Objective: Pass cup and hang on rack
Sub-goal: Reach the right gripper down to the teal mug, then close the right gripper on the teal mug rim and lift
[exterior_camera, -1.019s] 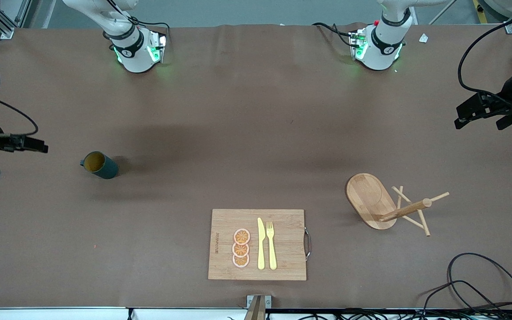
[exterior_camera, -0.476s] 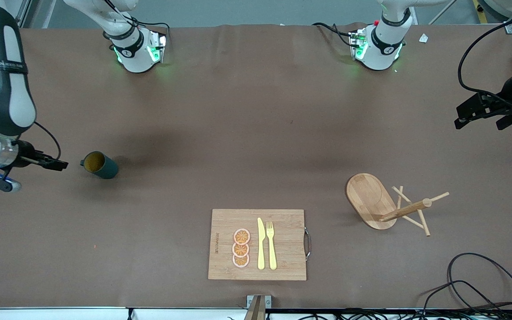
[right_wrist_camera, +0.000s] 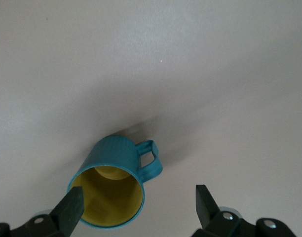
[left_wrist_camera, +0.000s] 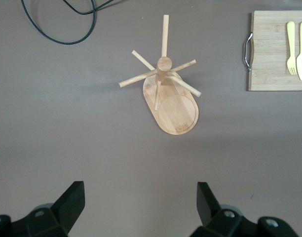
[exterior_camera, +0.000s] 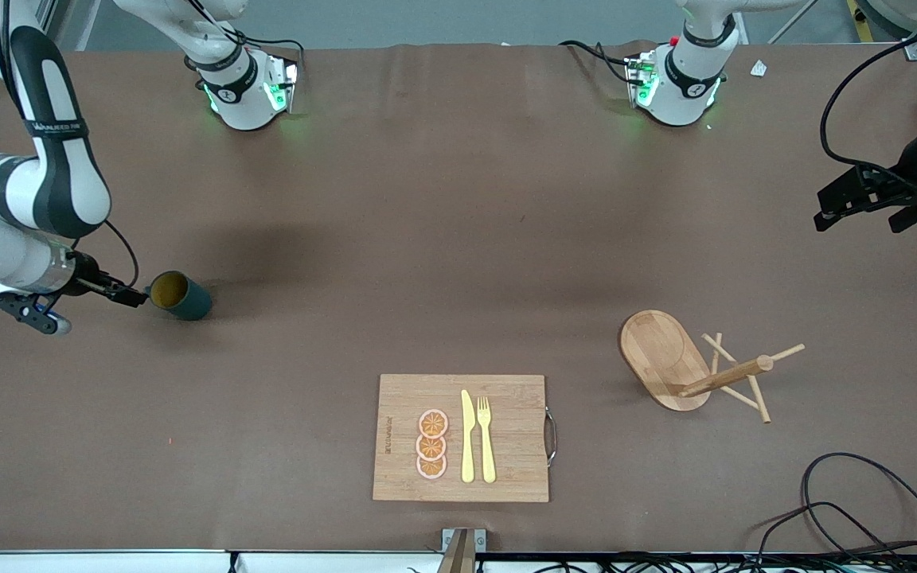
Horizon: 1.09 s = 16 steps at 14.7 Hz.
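Note:
The dark teal cup (exterior_camera: 181, 295) stands upright on the table toward the right arm's end, its handle hidden by the gripper in the front view. My right gripper (exterior_camera: 130, 297) is open and empty, low beside the cup's rim. In the right wrist view the cup (right_wrist_camera: 114, 170) with its yellowish inside lies close below the open gripper (right_wrist_camera: 138, 203), nearer one finger, its handle (right_wrist_camera: 152, 159) showing. The wooden rack (exterior_camera: 693, 368) stands upright toward the left arm's end. My left gripper (exterior_camera: 834, 208) waits open and empty, high above the table's edge; its wrist view shows the rack (left_wrist_camera: 166, 91) far below the gripper (left_wrist_camera: 141, 200).
A wooden cutting board (exterior_camera: 462, 438) with a yellow knife (exterior_camera: 466, 436), a fork (exterior_camera: 486, 439) and orange slices (exterior_camera: 431, 444) lies near the table's front edge; it also shows in the left wrist view (left_wrist_camera: 269, 69). Black cables (exterior_camera: 848, 509) lie at the corner nearest the camera, at the left arm's end.
My right arm has swung in from the table's end and lowered its open gripper up to the cup's rim. The cup, the rack and the left arm have not moved.

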Available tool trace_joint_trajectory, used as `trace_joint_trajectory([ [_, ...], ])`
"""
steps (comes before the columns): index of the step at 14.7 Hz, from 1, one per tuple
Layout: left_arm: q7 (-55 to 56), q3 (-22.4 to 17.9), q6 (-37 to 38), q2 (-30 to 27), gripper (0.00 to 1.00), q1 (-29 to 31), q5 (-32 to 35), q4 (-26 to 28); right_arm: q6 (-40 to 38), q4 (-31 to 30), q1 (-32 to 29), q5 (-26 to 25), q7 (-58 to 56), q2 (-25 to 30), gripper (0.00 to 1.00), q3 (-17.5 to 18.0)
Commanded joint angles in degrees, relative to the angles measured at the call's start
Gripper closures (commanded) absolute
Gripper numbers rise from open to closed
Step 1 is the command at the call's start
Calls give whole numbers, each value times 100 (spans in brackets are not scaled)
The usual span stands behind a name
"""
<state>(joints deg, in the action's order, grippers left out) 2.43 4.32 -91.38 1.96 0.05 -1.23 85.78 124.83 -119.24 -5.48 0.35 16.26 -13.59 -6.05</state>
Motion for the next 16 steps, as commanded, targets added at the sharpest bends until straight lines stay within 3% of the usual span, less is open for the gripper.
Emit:
trace_joint_trajectory([
  [1, -14, -1, 24, 59, 0, -5, 70, -123, 453, -660, -24, 44, 79, 261, 0, 69],
  [4, -23, -1, 24, 59, 0, 4, 70, -123, 866, -977, -15, 44, 79, 261, 0, 69],
  [6, -23, -1, 24, 59, 0, 4, 70, -123, 1025, -1118, -15, 44, 79, 243, 7, 69],
  [8, -23, -1, 24, 59, 0, 4, 70, -123, 1017, -1145, -24, 52, 96, 199, 29, 78],
  [12, -32, -1, 24, 59, 0, 4, 70, -123, 973, -1154, 3, 377, 105, 138, 89, 78],
  [13, -32, -1, 24, 59, 0, 4, 61, -123, 973, -1154, 11, 386, 114, 138, 98, 78],
  [16, -41, -1, 24, 59, 0, 4, 61, -123, 955, -1119, 55, 395, 253, 164, 100, 78],
])
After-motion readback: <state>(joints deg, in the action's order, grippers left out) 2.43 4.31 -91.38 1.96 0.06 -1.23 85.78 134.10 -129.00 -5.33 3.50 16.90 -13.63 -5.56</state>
